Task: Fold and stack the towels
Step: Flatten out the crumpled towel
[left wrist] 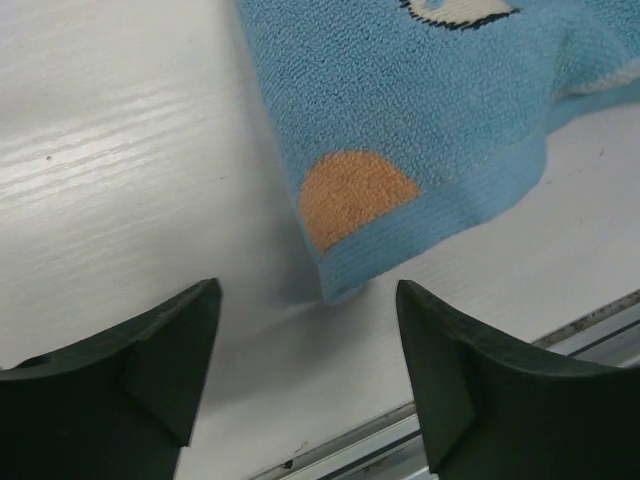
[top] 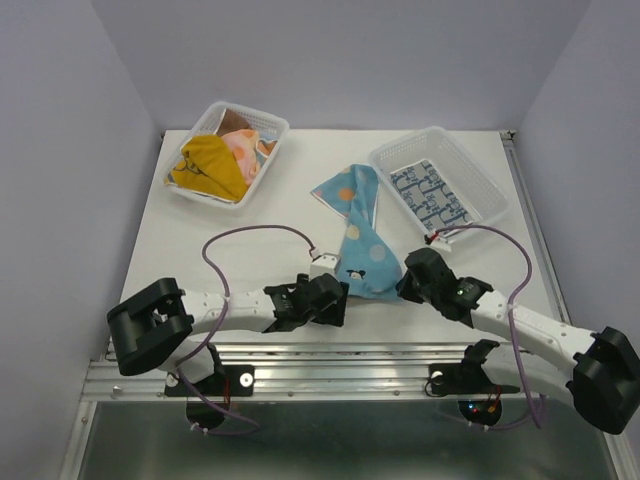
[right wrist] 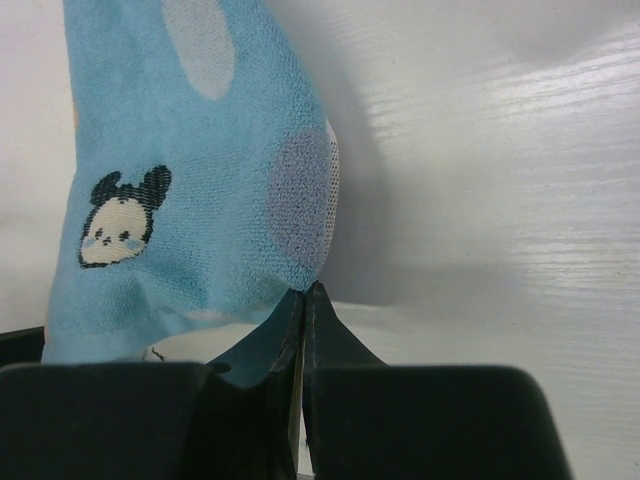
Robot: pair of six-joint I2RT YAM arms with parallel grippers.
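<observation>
The right gripper (right wrist: pixel 303 300) is clenched, its two fingers pressed together on the near edge of the light blue towel (right wrist: pixel 190 150); the cloth rises straight ahead of the fingertips and drapes over the finger on the left of the wrist view, with a small mouse-face print (right wrist: pixel 122 215) just ahead and to that side. The left gripper (left wrist: pixel 305 300) is released, jaws spread wide and holding nothing, low over the white table (left wrist: pixel 120 150). A corner of the same towel lies just in front of the gap between its fingers, not touching either one, and an orange dot (left wrist: pixel 355 195) sits a little beyond that corner. Seen from above, the towel stretches away from both grippers toward the middle of the table. Far ahead of the left gripper, a clear mesh basket (top: pixel 268 122) holds a mustard yellow towel (top: pixel 210 165) among other cloths. Ahead of the right gripper, a second basket (top: pixel 478 175) holds a white towel with blue print (top: pixel 432 195).
</observation>
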